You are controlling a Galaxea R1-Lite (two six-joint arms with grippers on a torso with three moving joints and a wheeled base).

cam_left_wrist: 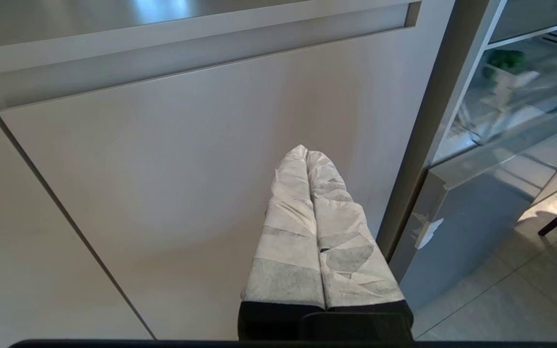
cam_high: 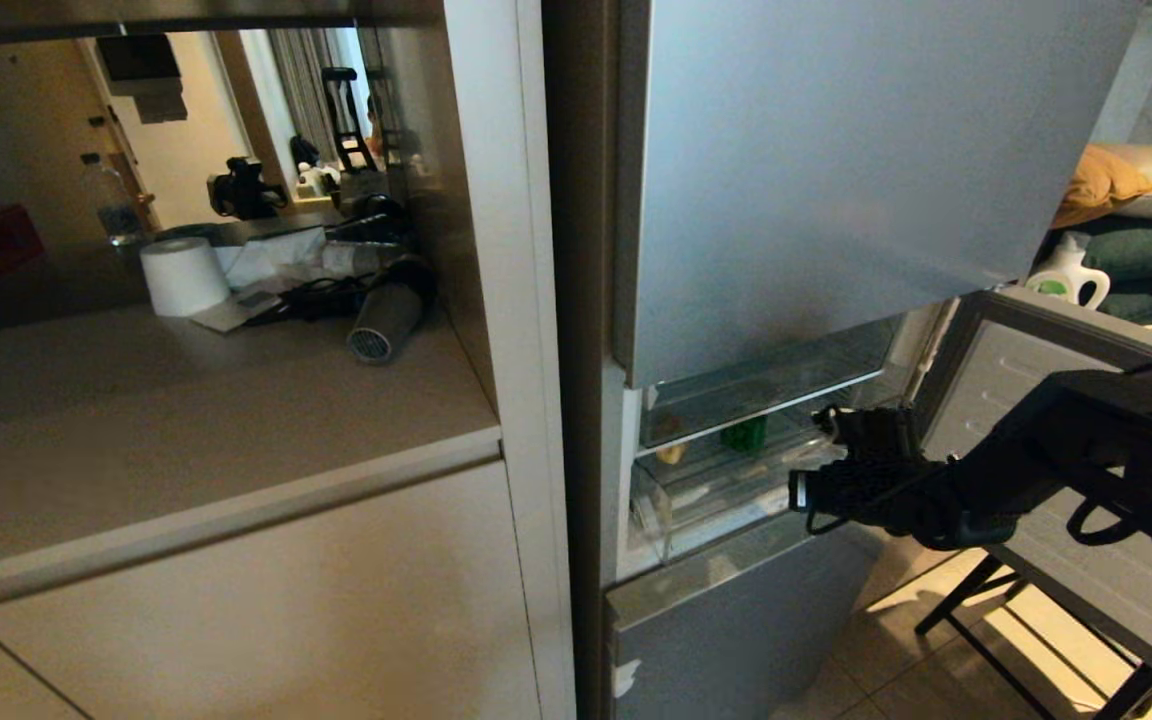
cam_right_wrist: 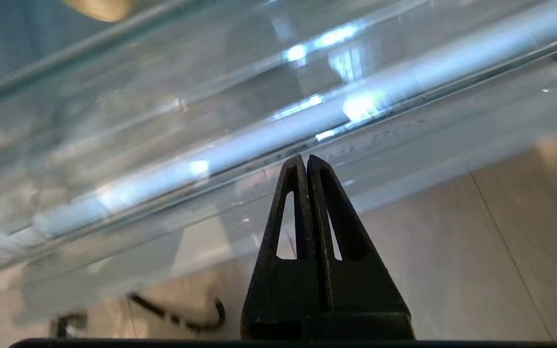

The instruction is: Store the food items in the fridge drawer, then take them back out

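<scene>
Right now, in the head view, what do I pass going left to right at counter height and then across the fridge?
Toilet paper roll → hair dryer → white cabinet post → tan food piece → green pepper → right end effector at the clear drawer → detergent bottle.

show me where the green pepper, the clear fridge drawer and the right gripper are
green pepper [cam_high: 744, 433], head view, its visible side.
fridge drawer [cam_high: 711, 520], head view, clear front wall.
right gripper [cam_right_wrist: 306, 162], right wrist view, shut fingertips.
</scene>
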